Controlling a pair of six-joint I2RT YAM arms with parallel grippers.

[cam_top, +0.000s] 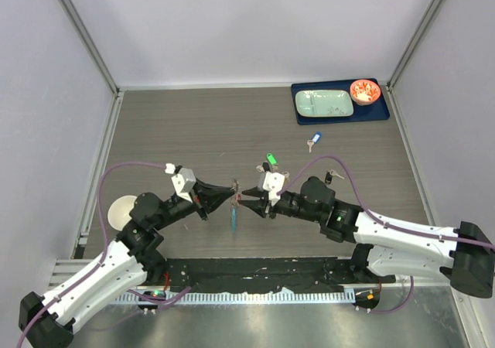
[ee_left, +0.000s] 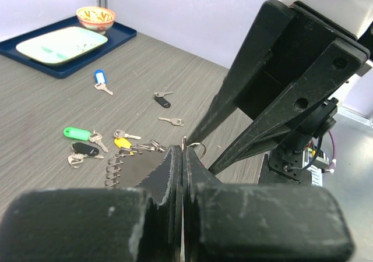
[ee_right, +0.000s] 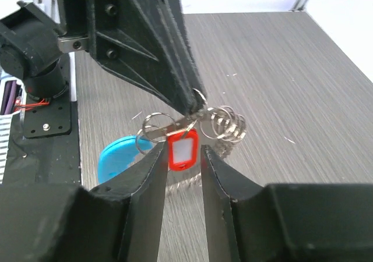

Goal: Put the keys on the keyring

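**Top view.** Two arms reach in from the near edge over a grey wood-grain table [cam_top: 193, 131]. The left gripper [cam_top: 230, 196] and right gripper [cam_top: 247, 194] meet tip to tip near the table's middle. The keyring [cam_top: 234, 218] shows as a blue sliver just on the near side of those tips. Loose keys lie farther off and to the right: a green-tagged key [cam_top: 271, 159], a blue-tagged key [cam_top: 313, 140], and a black-headed key [cam_top: 332, 175] beside the right arm. In the far right corner a dark blue tray [cam_top: 344, 120] holds a pale green plate [cam_top: 325, 103] and a red bowl [cam_top: 364, 92]. A white disc [cam_top: 120, 211] lies at the near left, next to the left arm.

**Left wrist view.** The left gripper's fingers [ee_left: 169, 180] are clenched flat together. A small silvery ring of the keyring is caught at their tips. The right gripper comes in from the right, its two tips a little apart. On the table beyond them are a yellow-tagged key [ee_left: 122, 142], a black-tagged key [ee_left: 85, 148] and a plain silver key [ee_left: 173, 121]. A short coil of wire loops [ee_left: 114, 167] lies close by.

**Right wrist view.** A red-tagged key [ee_right: 183, 149] hangs between the right gripper's fingers [ee_right: 145, 180]. They stand close on either side of it, but whether they press it cannot be told. Just above, the left gripper's tip pinches the ring where that key joins the keyring. Silvery coils sit to the right of the pinch. The keyring's blue crescent [ee_right: 119, 157] is blurred, lower and to the left.
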